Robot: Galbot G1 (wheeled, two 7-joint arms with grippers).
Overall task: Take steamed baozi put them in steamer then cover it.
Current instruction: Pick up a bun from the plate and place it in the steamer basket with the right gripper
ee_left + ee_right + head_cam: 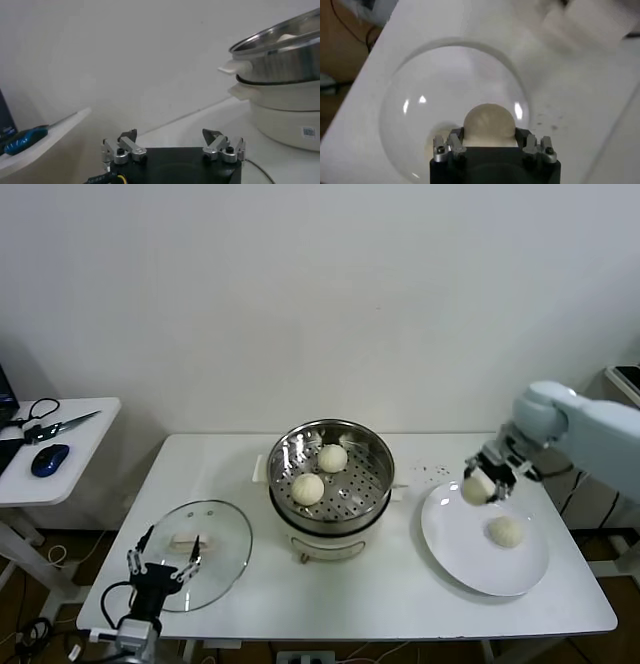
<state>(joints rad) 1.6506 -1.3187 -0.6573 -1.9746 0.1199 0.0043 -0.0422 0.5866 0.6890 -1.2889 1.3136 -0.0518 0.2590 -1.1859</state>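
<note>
Two-armed robot at a white bench (pixel 300 604), part-way through loading. The right gripper (pixel 487 483) is hanging just above the inner edge of a flat round white plate (pixel 450 549), its jaws closing on one small cream-white dough bun (pixel 477 489); in the right wrist view this held bun (pixel 489 122) is sitting between the jaws with the plate (pixel 420 115) below it. A second bun (pixel 506 531) is lying on the plate, apart from the gripper. Two more cream-white buns, one (pixel 332 457) and another (pixel 308 488), are already resting on the perforated floor of the round shiny stainless-steel steamer basket (pixel 290 452), which is standing on its cream-white pot base at mid-bench; its steel rim (pixel 280 47) is also showing in the left wrist view. The round transparent glass lid with a white bar handle (pixel 225 554) is lying flat on the bench beside the steamer, not yet in place. The left gripper (pixel 161 563) is waiting over the near edge of this lid, jaws standing wide and holding nothing.

Judged progress: two of four buns loaded, a third in hand; one bun and the covering are remaining.
</note>
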